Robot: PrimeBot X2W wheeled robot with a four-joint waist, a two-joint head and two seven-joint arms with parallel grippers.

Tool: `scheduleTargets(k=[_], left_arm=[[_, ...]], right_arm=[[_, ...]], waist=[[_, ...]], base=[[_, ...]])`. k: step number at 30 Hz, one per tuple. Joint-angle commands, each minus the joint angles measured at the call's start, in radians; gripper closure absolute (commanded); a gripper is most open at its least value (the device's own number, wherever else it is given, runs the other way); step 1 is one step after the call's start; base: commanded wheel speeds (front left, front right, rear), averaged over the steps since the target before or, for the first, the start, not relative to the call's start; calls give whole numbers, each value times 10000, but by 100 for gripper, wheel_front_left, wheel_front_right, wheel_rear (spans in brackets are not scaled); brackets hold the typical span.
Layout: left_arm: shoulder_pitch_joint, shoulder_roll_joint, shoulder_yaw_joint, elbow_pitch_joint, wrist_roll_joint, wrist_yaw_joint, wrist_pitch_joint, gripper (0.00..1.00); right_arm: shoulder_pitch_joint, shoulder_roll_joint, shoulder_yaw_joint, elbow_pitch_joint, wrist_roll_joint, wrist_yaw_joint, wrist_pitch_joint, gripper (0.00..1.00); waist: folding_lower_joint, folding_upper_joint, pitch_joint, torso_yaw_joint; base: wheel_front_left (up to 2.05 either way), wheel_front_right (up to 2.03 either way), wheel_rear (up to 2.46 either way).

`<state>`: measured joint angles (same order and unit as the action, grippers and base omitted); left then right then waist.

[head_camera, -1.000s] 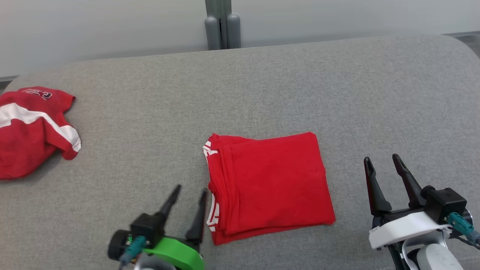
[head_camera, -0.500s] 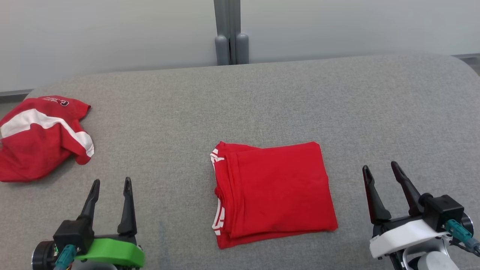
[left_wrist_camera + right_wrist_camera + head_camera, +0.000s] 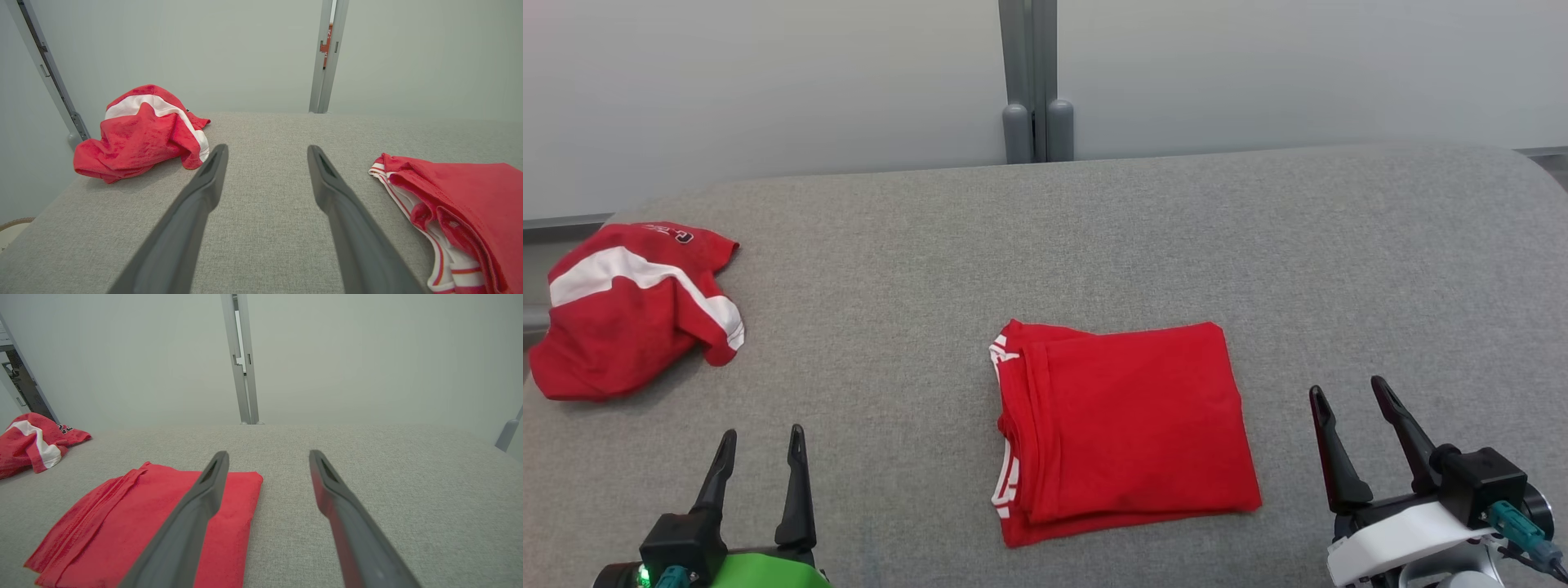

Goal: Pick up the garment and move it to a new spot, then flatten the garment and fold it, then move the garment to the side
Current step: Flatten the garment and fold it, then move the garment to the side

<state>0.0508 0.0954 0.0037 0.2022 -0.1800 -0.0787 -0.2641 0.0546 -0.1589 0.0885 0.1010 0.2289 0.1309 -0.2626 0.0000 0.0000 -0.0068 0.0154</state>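
The folded garment (image 3: 1123,429) lies mid-way across the grey cushion (image 3: 1094,229), with the left gripper (image 3: 761,431) at its 9 o'clock and the right gripper (image 3: 1346,386) at its 3 o'clock, both spread open and empty (neither touching cloth), so a shallow pinch on the top layers alone could spill the fold.

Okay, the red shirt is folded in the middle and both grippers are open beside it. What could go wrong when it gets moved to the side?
1. The folded shirt shows loose stacked layers along its white-trimmed left edge; if the left gripper pinches only the top ones, the fold may open.
2. If the right gripper lifts it alone, the free half could sag and unfold.
3. Moved left, it could land on the crumpled shirt.
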Motion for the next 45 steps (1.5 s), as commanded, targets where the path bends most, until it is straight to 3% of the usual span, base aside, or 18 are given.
scheduleTargets(k=[1,33,40,45], left_arm=[[122,-4,63,-33,69,21,2,0],[146,-141,301,-22,270,-140,2,0],[-15,-201,204,34,314,-170,2,0],[-321,-238,46,53,383,-224,2,0]], right_arm=[[96,4,-20,-34,-80,-4,-30,0],[57,47,-83,86,-98,-2,-30,0],[-582,-40,126,290,-71,-2,-30,0],[-1447,-135,434,1092,-24,-2,-28,0]], waist=[[0,0,-13,8],[0,0,50,-35],[0,0,162,49],[0,0,390,297]], base=[[0,0,0],[0,0,0],[0,0,0],[0,0,0]])
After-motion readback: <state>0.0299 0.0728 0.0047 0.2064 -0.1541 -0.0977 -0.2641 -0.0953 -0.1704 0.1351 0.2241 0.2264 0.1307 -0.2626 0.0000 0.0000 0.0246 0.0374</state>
